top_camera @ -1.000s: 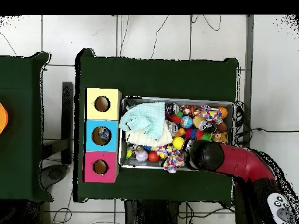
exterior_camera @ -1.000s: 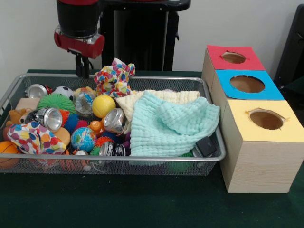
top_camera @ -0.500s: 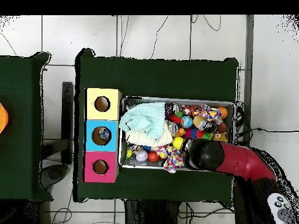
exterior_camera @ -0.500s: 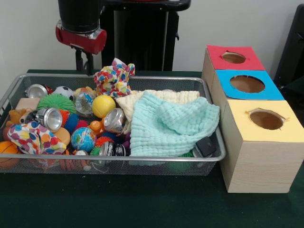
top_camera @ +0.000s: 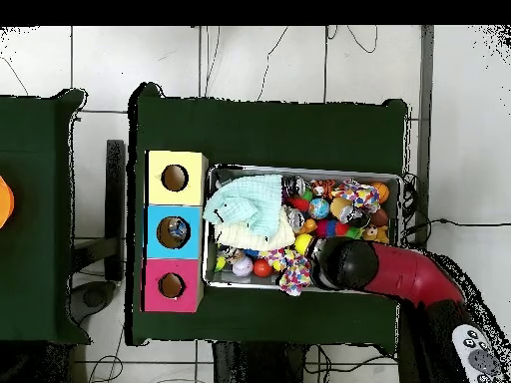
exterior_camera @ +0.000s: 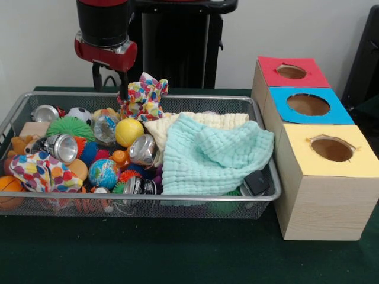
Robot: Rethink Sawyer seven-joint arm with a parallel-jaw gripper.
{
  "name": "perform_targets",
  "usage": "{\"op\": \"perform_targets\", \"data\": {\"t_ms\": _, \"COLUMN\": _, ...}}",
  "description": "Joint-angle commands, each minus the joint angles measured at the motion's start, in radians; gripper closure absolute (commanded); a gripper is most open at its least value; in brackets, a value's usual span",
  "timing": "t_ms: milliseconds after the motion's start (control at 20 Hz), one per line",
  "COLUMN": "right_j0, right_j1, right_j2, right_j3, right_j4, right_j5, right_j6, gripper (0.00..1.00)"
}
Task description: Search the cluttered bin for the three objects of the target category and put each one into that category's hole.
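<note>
A dark green cloth covers the table (exterior_camera: 177,254), with a pale wall behind. On it sits a silver wire-mesh bin (exterior_camera: 269,177), heaped with small toys so that a search has to dig through them. Pressed against its side stands a row of wooden boxes with round holes in coloured tops: a red-topped box (exterior_camera: 293,71), a blue-topped box (exterior_camera: 308,105) and a yellow-topped box (exterior_camera: 331,148), placed close, I judge, so a picked thing has a short way to go.

The red and black arm's gripper (exterior_camera: 109,80) hangs over the bin's far edge, just beside a stuffed toy of multicoloured spotted fabric (exterior_camera: 142,97). Two dark fingers (exterior_camera: 124,87) show, standing apart with nothing between them (the tips are partly lost against the dark pedestal).

Which category is wanted cannot be told, so the target things cannot be singled out; whatever they are, they probably lie in the bin. A mint green waffle cloth (exterior_camera: 213,155) over a cream one (exterior_camera: 201,122) hides much of one half. The other half shows a yellow ball (exterior_camera: 128,131), a small globe ball (exterior_camera: 103,173), a green spiky ball (exterior_camera: 70,127) and shiny metal cans (exterior_camera: 142,150).

No writing or brand can be read.
</note>
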Motion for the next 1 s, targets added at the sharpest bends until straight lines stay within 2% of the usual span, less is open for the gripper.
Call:
{"op": "perform_targets", "data": {"t_ms": 50, "right_j0": -0.011, "right_j1": 0.028, "right_j2": 0.090, "right_j3": 0.002, "right_j4": -0.016, "right_j5": -0.034, "right_j6": -0.041, "gripper": 0.00}}
{"op": "perform_targets", "data": {"t_ms": 250, "right_j0": -0.030, "right_j1": 0.045, "right_j2": 0.118, "right_j3": -0.005, "right_j4": -0.029, "right_j5": -0.044, "right_j6": -0.084, "gripper": 0.00}}
{"op": "perform_targets", "data": {"t_ms": 350, "right_j0": -0.024, "right_j1": 0.051, "right_j2": 0.099, "right_j3": 0.005, "right_j4": -0.024, "right_j5": -0.065, "right_j6": -0.039, "gripper": 0.00}}
{"op": "perform_targets", "data": {"t_ms": 400, "right_j0": -0.005, "right_j1": 0.051, "right_j2": 0.060, "right_j3": 0.018, "right_j4": -0.007, "right_j5": -0.078, "right_j6": 0.036, "gripper": 0.00}}
{"op": "perform_targets", "data": {"t_ms": 500, "right_j0": 0.010, "right_j1": 0.059, "right_j2": 0.023, "right_j3": 0.031, "right_j4": 0.013, "right_j5": -0.090, "right_j6": 0.108, "gripper": 0.00}}
{"op": "perform_targets", "data": {"t_ms": 1000, "right_j0": 0.039, "right_j1": 0.119, "right_j2": -0.108, "right_j3": 0.001, "right_j4": 0.140, "right_j5": -0.078, "right_j6": 0.292, "gripper": 0.00}}
